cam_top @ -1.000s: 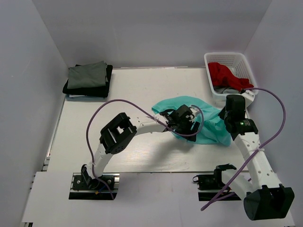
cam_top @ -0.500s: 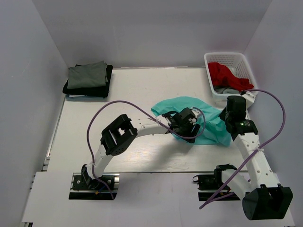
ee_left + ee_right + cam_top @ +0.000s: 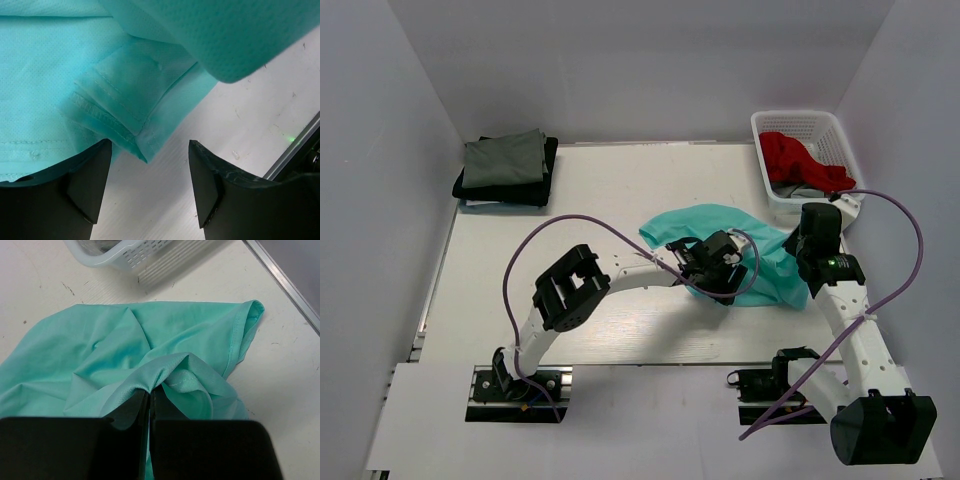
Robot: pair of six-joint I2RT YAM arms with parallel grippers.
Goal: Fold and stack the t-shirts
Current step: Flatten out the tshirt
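— Left pincer (image 3: 148,167): what's it doing?
— Spread wide and holding nothing. It's poised over a hem (image 3: 120,125) of the teal shirt (image 3: 705,220), which lies crumpled right of the worktop's (image 3: 600,200) centre.
— And the right pincer (image 3: 151,396)?
— Pressed together on a raised fold of that shirt, near its right edge. Beyond it, the basket (image 3: 840,128) in the far-right corner holds a red shirt (image 3: 788,155).
— So which step is this?
— Spreading out, I'd say; nothing on this shirt is folded yet. Next the left one should drop and close on the hem. Then both should pull apart to flatten the cloth. The stack (image 3: 505,165) in the far-left corner comes later.
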